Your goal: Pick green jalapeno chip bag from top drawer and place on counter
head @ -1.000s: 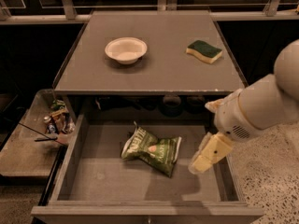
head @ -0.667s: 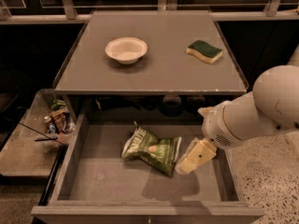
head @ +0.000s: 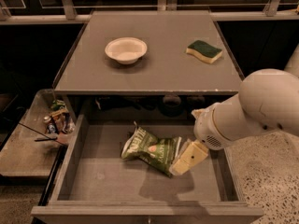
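The green jalapeno chip bag (head: 152,149) lies crumpled on the flat grey bottom of the open top drawer (head: 112,183), near its middle. My gripper (head: 183,161) reaches down into the drawer from the right on a white arm. Its pale yellow tip is at the bag's right edge and seems to touch it. The counter (head: 163,66) lies above and behind the drawer.
A white bowl (head: 125,49) stands on the counter's left half. A green-and-yellow sponge (head: 203,51) lies on its right half. A low side shelf (head: 25,139) at the left holds cans and small items (head: 58,118). Speckled floor (head: 271,181) is at the right.
My arm has moved left and lower into the drawer. The gripper has gone from the drawer's right side to the bag's right edge. The bag has not moved.
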`<action>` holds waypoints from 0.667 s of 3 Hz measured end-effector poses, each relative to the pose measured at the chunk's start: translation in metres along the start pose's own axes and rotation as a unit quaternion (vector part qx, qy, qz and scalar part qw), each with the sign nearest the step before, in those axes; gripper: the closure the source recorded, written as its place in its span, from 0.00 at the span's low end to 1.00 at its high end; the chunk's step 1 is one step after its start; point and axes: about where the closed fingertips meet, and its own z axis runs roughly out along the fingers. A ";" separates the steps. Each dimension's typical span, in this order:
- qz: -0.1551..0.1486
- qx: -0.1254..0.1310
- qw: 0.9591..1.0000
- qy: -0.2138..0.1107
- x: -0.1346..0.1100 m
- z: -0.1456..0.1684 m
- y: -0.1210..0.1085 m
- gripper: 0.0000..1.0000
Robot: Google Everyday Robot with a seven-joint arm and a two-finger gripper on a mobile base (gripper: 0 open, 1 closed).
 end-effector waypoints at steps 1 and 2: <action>0.003 0.006 1.000 0.014 0.005 0.030 -0.007 0.00; 0.004 0.008 1.000 0.008 0.010 0.063 -0.012 0.00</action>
